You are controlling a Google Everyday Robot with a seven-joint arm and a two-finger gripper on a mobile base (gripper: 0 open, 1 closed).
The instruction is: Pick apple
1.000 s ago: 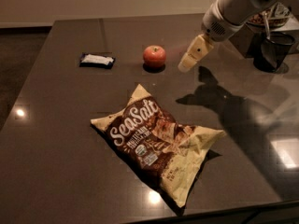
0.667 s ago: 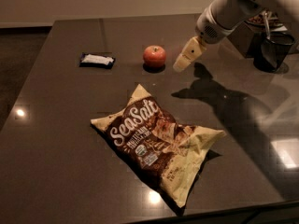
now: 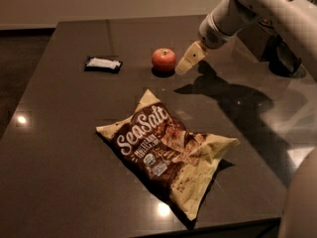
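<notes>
The apple (image 3: 164,59) is small, round and red-orange, and sits upright on the dark table (image 3: 59,133) toward the back middle. My gripper (image 3: 185,65) comes in from the upper right on a white arm; its cream-coloured finger tips point down-left and end just right of the apple, close to it but apart from it. Nothing is held.
A large brown and cream SeaSalt chip bag (image 3: 166,151) lies flat in the middle front of the table. A small black and white packet (image 3: 102,64) lies left of the apple. Dark objects (image 3: 282,58) stand at the back right. The table's front edge is near the bag.
The gripper has moved left toward the apple and now ends right beside it. The apple, bag and packet have not moved.
</notes>
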